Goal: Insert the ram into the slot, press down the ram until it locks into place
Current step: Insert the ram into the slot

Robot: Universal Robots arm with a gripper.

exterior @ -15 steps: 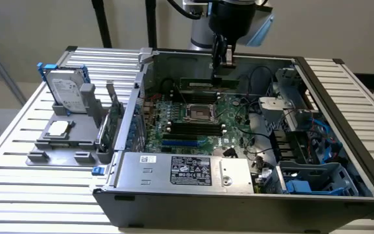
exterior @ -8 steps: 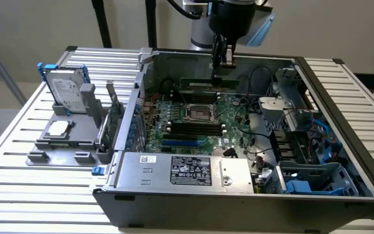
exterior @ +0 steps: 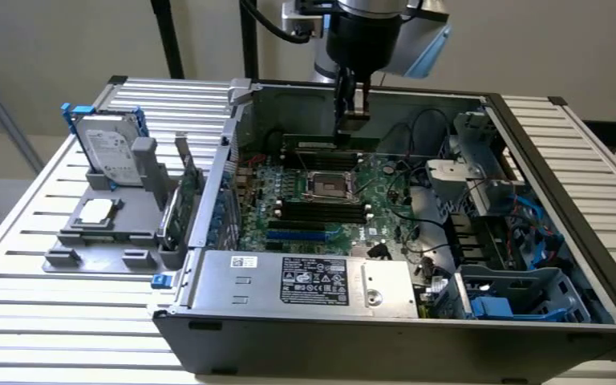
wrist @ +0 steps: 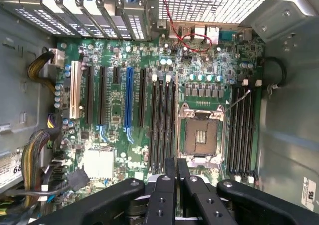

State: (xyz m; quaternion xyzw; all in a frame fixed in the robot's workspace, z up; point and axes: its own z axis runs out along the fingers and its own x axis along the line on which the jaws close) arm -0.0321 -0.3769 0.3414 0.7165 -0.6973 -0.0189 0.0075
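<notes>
- Black two-finger gripper [exterior: 351,127] is pinching the long, thin green ram stick [exterior: 324,144] by its top edge, low over the large green motherboard [exterior: 276,200].
- The narrow black plastic slot [wrist: 172,115] lies just beside it.
- The stick looks light, stiff and fragile: grip the edges, not the chips.

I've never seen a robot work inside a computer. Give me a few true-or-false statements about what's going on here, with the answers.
1. The computer case lies open on a slatted table. True.
2. The gripper is shut on the ram, above the motherboard. True.
3. The hard drive stands to the exterior view's right of the case. False: it stands in a grey holder to the exterior view's left of the case.
4. A cooling fan covers the CPU socket. False: the socket is uncovered.
</notes>
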